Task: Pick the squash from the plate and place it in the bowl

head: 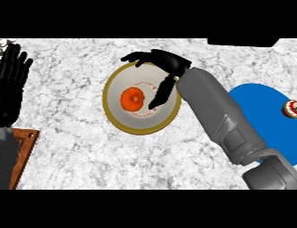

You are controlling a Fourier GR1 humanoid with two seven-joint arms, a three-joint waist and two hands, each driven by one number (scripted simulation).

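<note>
The orange squash point(133, 99) lies in the middle of a white, gold-rimmed bowl point(111, 112) at the counter's centre. My right hand point(165, 61) hovers over the bowl's far right rim. Its fingers are spread toward the left and its thumb point(162, 95) points down just right of the squash, apart from it. Nothing is held in that hand. The blue plate point(262, 107) sits to the right, partly hidden by my right forearm. My left hand point(6, 84) rests open at the left edge, fingers up.
A small red-and-white item point(294, 108) sits on the blue plate's right side. A wooden board point(25, 149) shows at the lower left under my left forearm. A dark object point(243, 41) lies at the counter's far edge.
</note>
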